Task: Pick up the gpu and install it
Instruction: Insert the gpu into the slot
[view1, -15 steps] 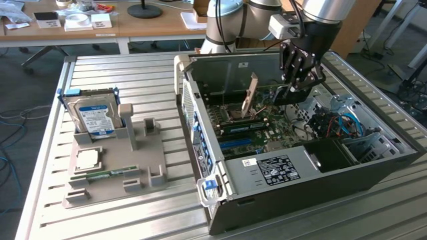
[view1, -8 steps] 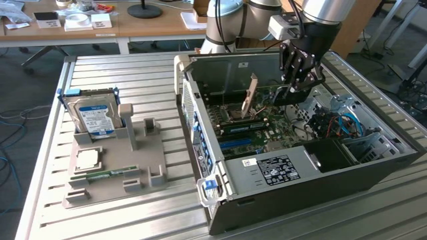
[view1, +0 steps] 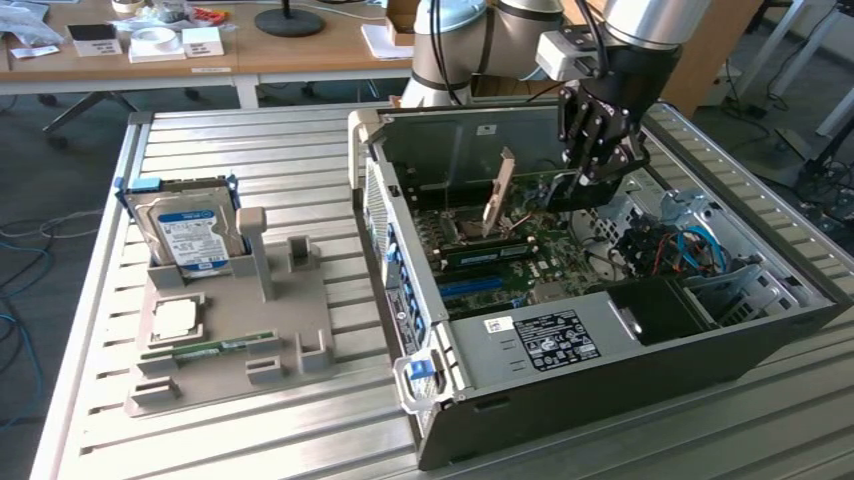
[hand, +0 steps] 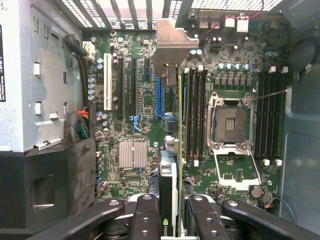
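Gpu (hand: 169, 180) stood on edge over the motherboard (hand: 135, 100), clamped between the fingers of the gripper (hand: 172, 215). Its bracket (hand: 170, 42) faced the vented rear wall, with a blue slot (hand: 159, 97) just beside the card. In the exterior view the gripper reached into the open case (view1: 587, 350) at 1 o'clock. Hard drive (view1: 187, 235) sat on a stand (view1: 267, 330) at 9 o'clock, well apart.

The worktop (view1: 267, 150) is ribbed bare metal with a dull sheen. The holder (view1: 220, 380) on it looks matt grey plastic. The gpu (hand: 168, 177) has a pale satin metal bracket (hand: 170, 42), and the end effector (hand: 173, 202) is matt black.
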